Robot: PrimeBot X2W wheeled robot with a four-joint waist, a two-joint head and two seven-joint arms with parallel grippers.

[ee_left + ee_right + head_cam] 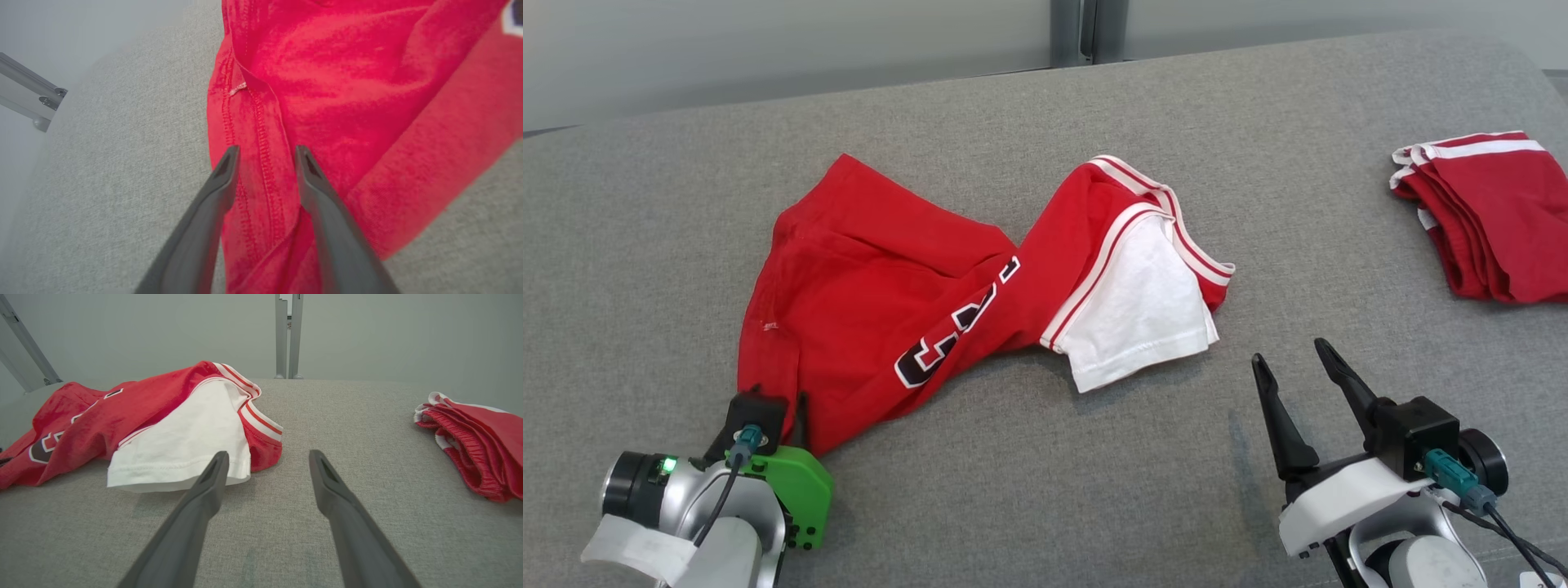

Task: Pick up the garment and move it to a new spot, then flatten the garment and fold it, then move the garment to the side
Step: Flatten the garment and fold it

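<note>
My left gripper (265, 153) stands with its jaws apart, astride the stitched hem of the red T-shirt (874, 294). The cloth lies between the fingers and is not pinched. My right gripper (1290, 351) hangs with its jaws wide apart over the grey upholstery (1045, 506), near the shirt's white sleeve (1143, 310). The shirt lies crumpled mid-surface. At far right is a folded red garment (1494, 220), well apart.

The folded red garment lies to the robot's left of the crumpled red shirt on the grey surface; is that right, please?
Not quite: the folded red garment lies to the robot's right of the crumpled red shirt on the grey surface, as the head view shows.
</note>
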